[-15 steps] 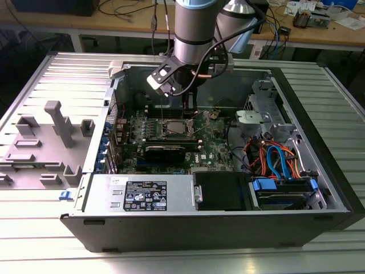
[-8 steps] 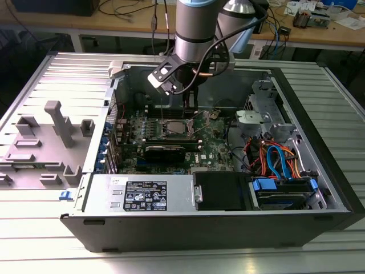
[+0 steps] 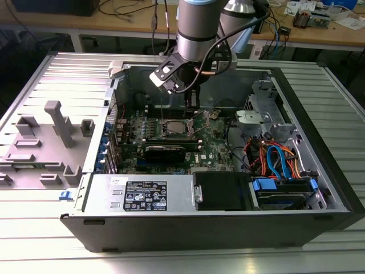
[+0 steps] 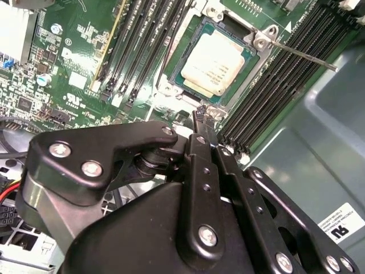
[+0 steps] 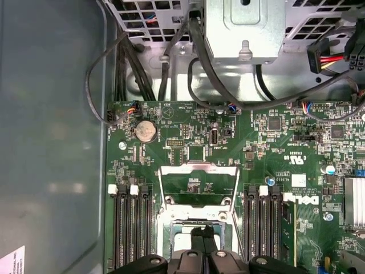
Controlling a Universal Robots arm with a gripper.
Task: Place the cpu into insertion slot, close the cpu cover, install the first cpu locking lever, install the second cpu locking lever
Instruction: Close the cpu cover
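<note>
The cpu (image 4: 214, 61), a flat square chip with a silvery top, lies in the insertion slot (image 4: 188, 43) on the green motherboard (image 3: 219, 149). The cpu cover (image 5: 198, 171), a thin metal frame with an open middle, stands swung open beside the insertion slot (image 5: 182, 227). A thin metal locking lever (image 4: 299, 55) sticks up, unlatched, from one corner of the slot. My gripper (image 4: 201, 117) hangs just above the slot's edge, fingers (image 5: 197, 235) together with nothing between them. In the exterior view the gripper (image 3: 192, 103) is over the slot (image 3: 171, 127) inside the open computer case.
Black memory slots (image 5: 131, 222) flank the socket on both sides. A metal drive cage (image 5: 245, 28) and cable bundles (image 3: 274, 157) sit on the exterior view's right. A power supply (image 3: 142, 194) and black drive box (image 3: 219, 191) line the near case wall. Grey fixtures (image 3: 60, 123) stand outside at left.
</note>
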